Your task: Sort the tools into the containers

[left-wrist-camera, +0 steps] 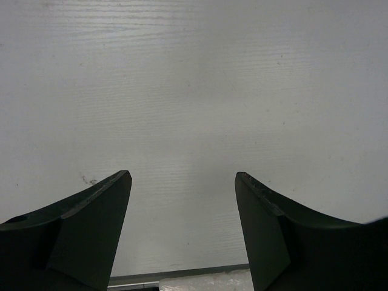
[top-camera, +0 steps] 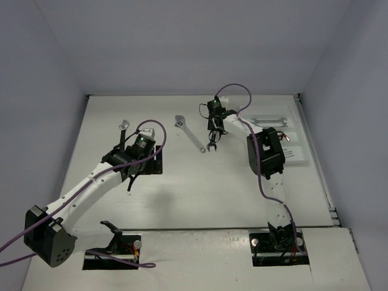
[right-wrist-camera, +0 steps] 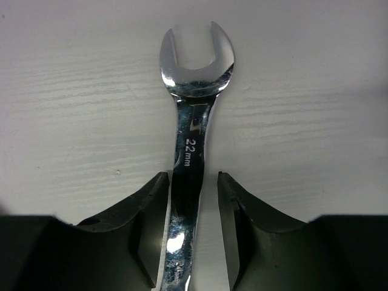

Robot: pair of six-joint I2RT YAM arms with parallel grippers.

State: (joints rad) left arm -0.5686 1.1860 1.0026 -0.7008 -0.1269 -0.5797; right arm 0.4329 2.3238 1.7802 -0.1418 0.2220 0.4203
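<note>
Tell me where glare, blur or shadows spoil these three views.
Right wrist: glare streaks the polished silver open-end wrench, whose near end blurs. Left wrist: even light, white wood-grain table sharp, black left pincer soft-edged. Top external: white plastic tray nearly washes into the table; soft shadow beneath the left arm.

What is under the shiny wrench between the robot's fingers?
Only the white table shows under the wrench. The right end effector covers the table beside its handle's lower part.

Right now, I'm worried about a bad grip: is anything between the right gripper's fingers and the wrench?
Nothing visible. The right gripper straddles the wrench lying on the table, a finger close on each side of its handle, with no other object in the gaps.
</note>
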